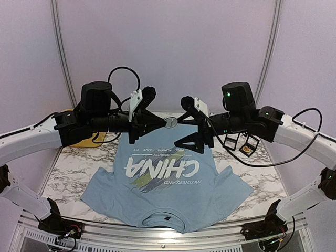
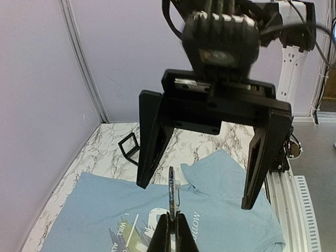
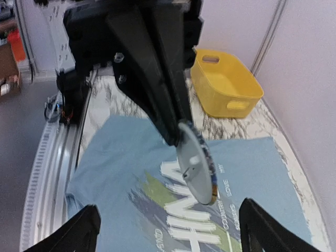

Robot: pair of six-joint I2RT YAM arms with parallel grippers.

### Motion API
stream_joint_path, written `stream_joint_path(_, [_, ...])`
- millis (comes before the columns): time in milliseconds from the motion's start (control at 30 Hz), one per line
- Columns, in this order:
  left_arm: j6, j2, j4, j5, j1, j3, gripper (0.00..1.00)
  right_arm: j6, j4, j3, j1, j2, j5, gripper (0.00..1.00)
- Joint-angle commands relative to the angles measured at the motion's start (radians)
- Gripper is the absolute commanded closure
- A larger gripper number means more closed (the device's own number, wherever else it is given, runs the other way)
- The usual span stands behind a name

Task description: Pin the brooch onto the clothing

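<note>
Clamping brooch (image 2: 171,189) over clothing (image 2: 100,210), left tool (image 2: 172,226)

The T-shirt (image 1: 157,194) is soft, matt cloth with flat printed lettering. The brooch (image 3: 195,169) is a thin disc, its back smooth silvery metal with a dull sheen. The left gripper (image 3: 176,134) looks like matt black plastic. The yellow bin (image 3: 226,84) is smooth, faintly glossy plastic. The tabletop (image 1: 73,168) has a smooth marble-look finish, and the rail (image 3: 50,178) is ribbed bare metal.
</note>
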Motion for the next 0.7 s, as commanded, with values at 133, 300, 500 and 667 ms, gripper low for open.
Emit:
stream_joint_path(133, [-0.166,-0.035,0.185,0.007,0.004,-0.020,1.00,0.465,0.622,-0.192,-0.120,-0.055,-0.266,0.14])
stream_joint_path(300, [-0.181,-0.029,0.186,0.000,0.004,-0.016,1.00,0.548,0.788,-0.239,-0.110,-0.038,-0.247,0.57])
stream_joint_path(500, [-0.183,-0.027,0.186,-0.001,0.004,-0.013,1.00,0.487,0.803,-0.232,-0.074,-0.035,-0.262,0.60])
stream_joint_path(667, [-0.179,-0.023,0.186,0.000,0.004,-0.009,1.00,0.460,0.732,-0.194,-0.051,0.007,-0.257,0.69])
